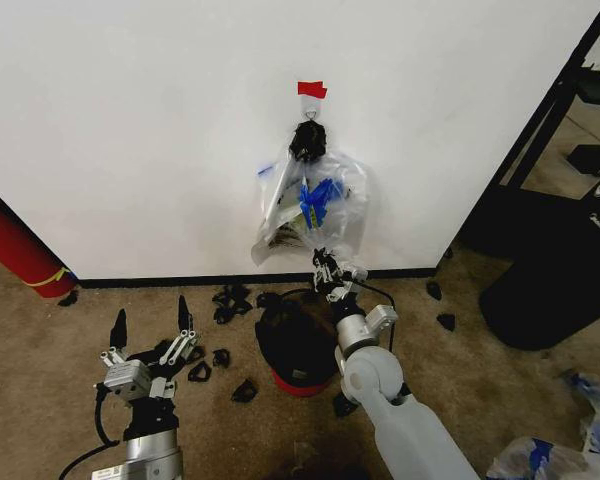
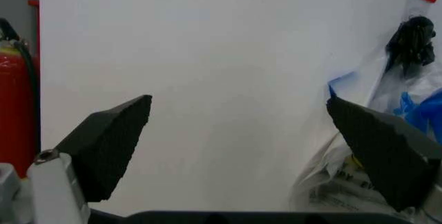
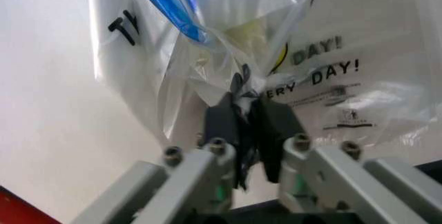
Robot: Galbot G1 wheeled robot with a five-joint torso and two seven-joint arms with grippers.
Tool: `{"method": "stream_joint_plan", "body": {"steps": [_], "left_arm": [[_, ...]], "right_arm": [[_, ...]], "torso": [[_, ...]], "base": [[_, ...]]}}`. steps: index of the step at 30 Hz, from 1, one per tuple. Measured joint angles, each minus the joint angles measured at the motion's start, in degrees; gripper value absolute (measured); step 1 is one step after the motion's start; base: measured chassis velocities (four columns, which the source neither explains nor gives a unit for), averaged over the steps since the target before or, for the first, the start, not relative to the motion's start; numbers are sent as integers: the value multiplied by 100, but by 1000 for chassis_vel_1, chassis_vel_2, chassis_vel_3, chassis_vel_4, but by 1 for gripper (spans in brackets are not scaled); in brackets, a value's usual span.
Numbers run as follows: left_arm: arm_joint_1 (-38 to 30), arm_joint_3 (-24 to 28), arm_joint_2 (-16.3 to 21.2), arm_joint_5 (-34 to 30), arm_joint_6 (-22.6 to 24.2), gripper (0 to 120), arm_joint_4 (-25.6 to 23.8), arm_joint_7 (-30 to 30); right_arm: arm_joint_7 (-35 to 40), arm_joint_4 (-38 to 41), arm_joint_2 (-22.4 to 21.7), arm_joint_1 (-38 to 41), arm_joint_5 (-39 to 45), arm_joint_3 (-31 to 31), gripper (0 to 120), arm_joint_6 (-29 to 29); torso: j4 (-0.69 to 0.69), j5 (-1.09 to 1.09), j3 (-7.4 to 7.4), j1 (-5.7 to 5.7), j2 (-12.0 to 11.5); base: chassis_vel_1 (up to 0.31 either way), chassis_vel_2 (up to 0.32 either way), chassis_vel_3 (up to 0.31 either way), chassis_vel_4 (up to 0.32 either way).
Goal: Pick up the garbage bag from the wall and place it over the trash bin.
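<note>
The garbage bag, thin crinkly plastic with blue patches, hangs on the white wall below a piece of red tape and a black knotted bundle. My right gripper reaches up to its bottom edge. In the right wrist view the right gripper is shut on a piece of black plastic, with a clear printed bag behind it. The black trash bin with a red base stands on the floor below. My left gripper hovers open, left of the bin; its fingers face the wall.
A red fire extinguisher leans at the far left by the baseboard. Black scraps litter the carpet around the bin. A large black rounded object and a black frame stand to the right. More plastic bags lie at the lower right.
</note>
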Motion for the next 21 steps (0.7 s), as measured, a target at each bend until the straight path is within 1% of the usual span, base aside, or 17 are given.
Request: {"method": "stream_joint_plan", "body": {"steps": [1,2,8,10,12,13,14,16,20,21], "left_arm": [[-3,2,0,-1,0,100,3,0],[-4,4,1,-1,0,100,6,-1],[12,25,0,0,0,100,13,-3],[22,38,4,2,-1,100,9,-4],[18,42,20,-1,-2,100,1,-5],[18,42,20,-1,-2,100,1,-5],[9,43,30,-9,-3,100,-1,-5],[-6,52,46,-20,-3,100,-1,-6],[-29,119,63,-23,-2,100,4,-6],[-29,119,63,-23,-2,100,4,-6]], "right_arm": [[2,5,0,-6,-6,10,1,16],[2,16,0,-13,-13,19,0,30],[-90,237,-32,-225,-227,59,0,141],[-223,426,-59,-468,-416,88,0,228],[-430,615,-89,-759,-814,161,0,382],[-430,615,-89,-759,-814,161,0,382],[-534,728,-112,-957,-1071,211,0,486],[-640,926,-150,-1251,-1330,275,0,618],[-839,1348,-195,-1891,-1699,420,0,860],[-839,1348,-195,-1891,-1699,420,0,860]], "torso": [[0,0,0,0,0],[0,0,0,0,0],[0,1,0,0,0],[0,1,0,-1,0],[0,1,-1,-1,0],[0,1,-1,-1,0],[0,1,0,-1,0],[0,1,-1,-1,1],[0,0,-1,-1,1],[0,0,-1,-1,1]], "base": [[0,0,0,0],[0,0,0,0],[0,0,0,0],[0,0,0,0],[0,0,0,0],[0,0,0,0],[0,0,0,0],[0,0,0,0],[0,0,0,0],[0,0,0,0]]}}
